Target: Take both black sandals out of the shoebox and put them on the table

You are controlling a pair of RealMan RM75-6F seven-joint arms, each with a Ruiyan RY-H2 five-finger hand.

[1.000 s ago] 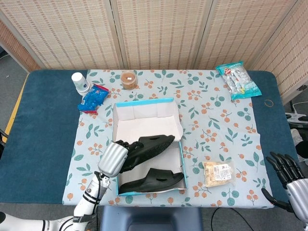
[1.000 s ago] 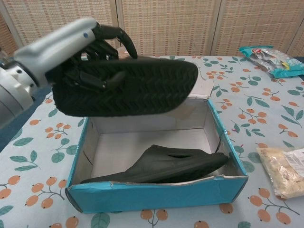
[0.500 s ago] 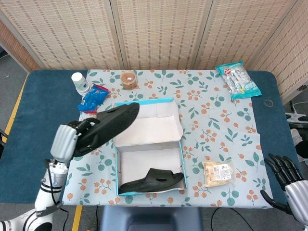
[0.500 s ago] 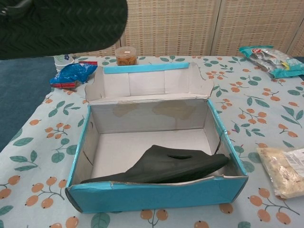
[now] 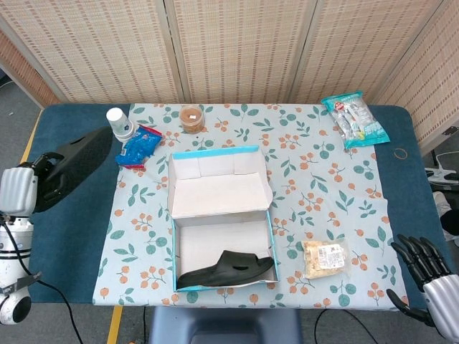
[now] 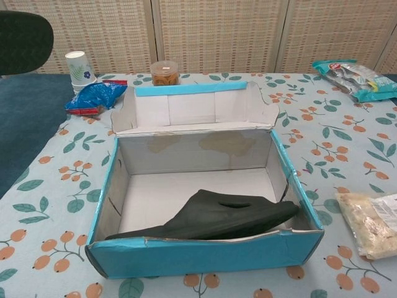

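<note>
My left hand (image 5: 20, 188) grips one black sandal (image 5: 77, 163) and holds it in the air over the dark blue cloth at the table's left side; its toe end (image 6: 23, 38) shows at the top left of the chest view. The other black sandal (image 5: 228, 269) lies along the front wall inside the open blue shoebox (image 5: 267, 236), also seen as a sandal (image 6: 214, 214) in the box (image 6: 205, 254) in the chest view. My right hand (image 5: 427, 269) hangs open past the table's front right corner, holding nothing.
A paper cup (image 5: 119, 122), a blue snack bag (image 5: 138, 147) and a brown jar (image 5: 191, 117) stand behind the box. A snack packet (image 5: 325, 258) lies right of it, and a fish packet (image 5: 355, 119) at the back right.
My left hand has carried the sandal up out of the box and far to the left, over the blue cloth. The right hand has barely moved.
</note>
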